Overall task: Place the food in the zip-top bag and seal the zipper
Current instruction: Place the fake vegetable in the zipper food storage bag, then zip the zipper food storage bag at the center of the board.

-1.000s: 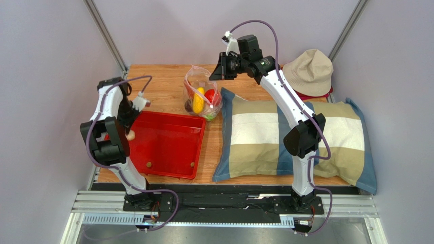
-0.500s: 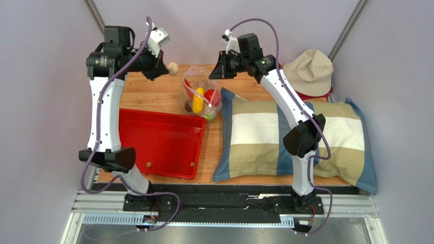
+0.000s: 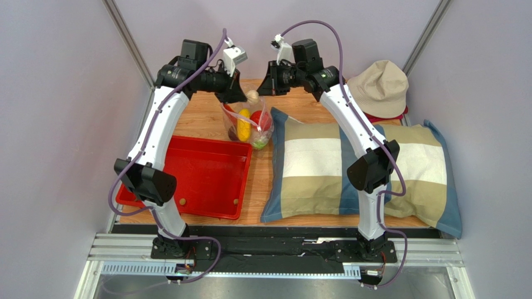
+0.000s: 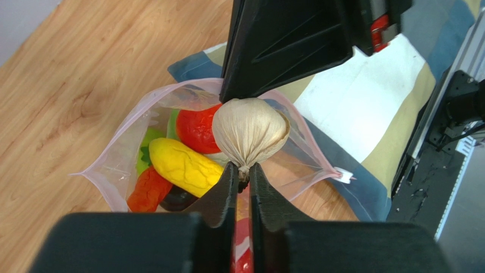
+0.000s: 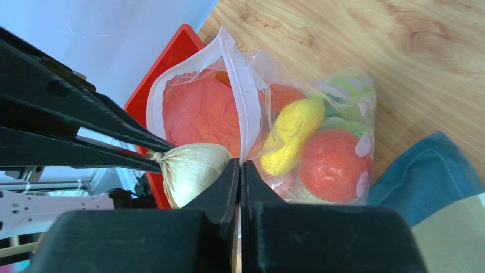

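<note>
**Wood table (image 3: 190, 118): garlic (image 4: 249, 132) over open bag (image 4: 116, 168)**

Bag stands against pillow (image 3: 325, 162), probably for support; right gripper (image 5: 239, 166) is clamped thin on the bag rim, holding it up so the mouth gapes; left gripper (image 4: 242, 170) is pinched narrow on the garlic stem, bulb hanging just above the mouth, likely set to drop in; yellow piece (image 4: 182, 166) and red fruit (image 4: 196, 129) already inside; zipper (image 5: 239, 99) not sealed yet.

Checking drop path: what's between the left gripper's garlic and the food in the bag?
Only the bag's open mouth; left wrist view shows the garlic hanging over it.
</note>
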Controlling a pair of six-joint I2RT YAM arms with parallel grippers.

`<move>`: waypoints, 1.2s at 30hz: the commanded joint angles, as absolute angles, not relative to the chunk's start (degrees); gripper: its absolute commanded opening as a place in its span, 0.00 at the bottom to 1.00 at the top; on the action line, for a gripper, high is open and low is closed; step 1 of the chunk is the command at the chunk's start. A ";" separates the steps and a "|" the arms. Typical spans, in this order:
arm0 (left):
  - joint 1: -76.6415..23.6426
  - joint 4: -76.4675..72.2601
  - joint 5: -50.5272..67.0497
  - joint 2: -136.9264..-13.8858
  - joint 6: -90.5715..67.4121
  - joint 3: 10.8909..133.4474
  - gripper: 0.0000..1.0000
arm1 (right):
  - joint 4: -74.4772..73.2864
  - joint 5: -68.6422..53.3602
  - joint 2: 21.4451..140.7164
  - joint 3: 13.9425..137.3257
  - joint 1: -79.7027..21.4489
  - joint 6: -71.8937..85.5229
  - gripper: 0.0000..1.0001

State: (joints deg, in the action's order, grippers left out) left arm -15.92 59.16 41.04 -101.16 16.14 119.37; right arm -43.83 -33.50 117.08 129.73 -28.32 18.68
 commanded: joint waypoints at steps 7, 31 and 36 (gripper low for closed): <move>-16.17 61.52 38.66 -98.70 21.61 118.83 0.67 | -38.85 -35.42 115.49 130.96 -28.48 17.23 0.00; -21.00 70.67 45.27 -95.98 77.60 104.86 0.52 | -36.04 -38.06 118.83 134.21 -29.97 16.35 0.00; -23.20 68.47 43.43 -95.89 78.57 103.54 0.31 | -34.46 -38.23 119.27 134.21 -30.32 16.26 0.00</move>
State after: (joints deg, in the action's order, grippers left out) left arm -21.45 69.82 43.94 -96.23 72.97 104.22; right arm -39.53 -36.97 119.04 131.04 -29.78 17.28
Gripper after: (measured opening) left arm 0.364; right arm 0.010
